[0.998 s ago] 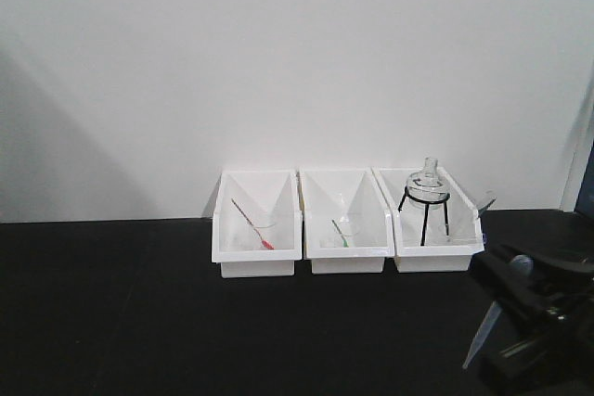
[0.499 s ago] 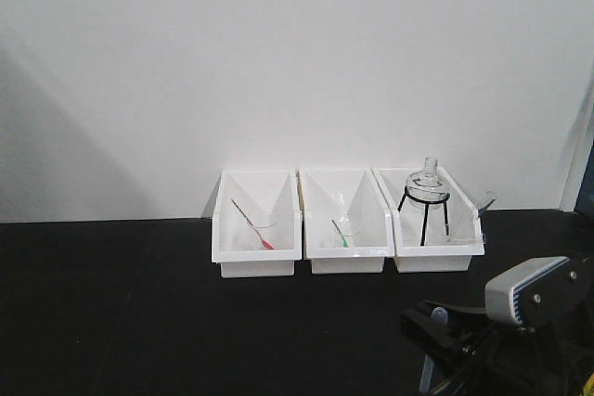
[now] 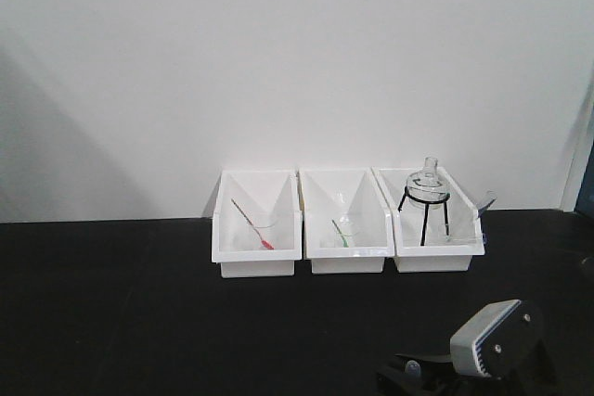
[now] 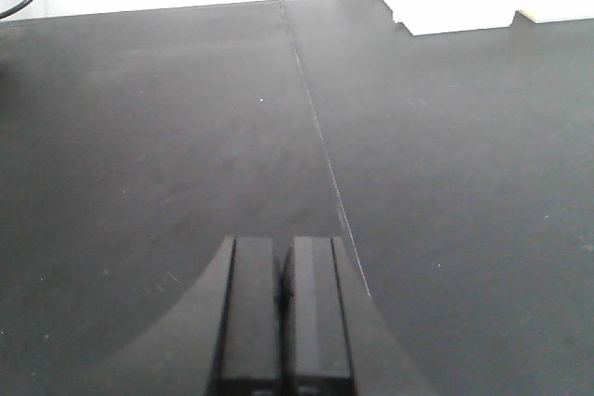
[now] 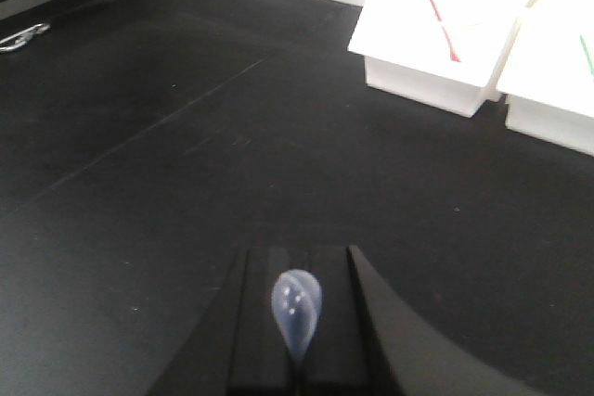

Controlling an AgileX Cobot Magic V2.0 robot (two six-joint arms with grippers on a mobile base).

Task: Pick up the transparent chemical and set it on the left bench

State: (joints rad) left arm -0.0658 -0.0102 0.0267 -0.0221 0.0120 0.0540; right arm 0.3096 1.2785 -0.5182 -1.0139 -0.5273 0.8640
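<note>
right gripper: jaws sitting closed on the rounded end of a clear tube; the rest is pinched between the pads and out of sight, tip not showing.
right arm: front view is cropping it at the bottom edge, only the grey wrist housing and some black linkage are showing.
left gripper: pads pressing together, nothing between them, hovering over bare black top.
transparent chemical: can't pin it down. Faint clear glass is showing in the left bin and middle bin, too washed out to say which one is the beaker.
rods: a red-tipped rod is leaning in the left bin, a green-tipped rod in the middle one.
right bin: holding a clear flask on a black wire tripod.
bench: the three bins are sitting side by side against the white wall; black top is running open left of and in front of them.
edges: a seam is running along the countertop ahead of the left gripper; the right wrist view is clipping the middle bin.
</note>
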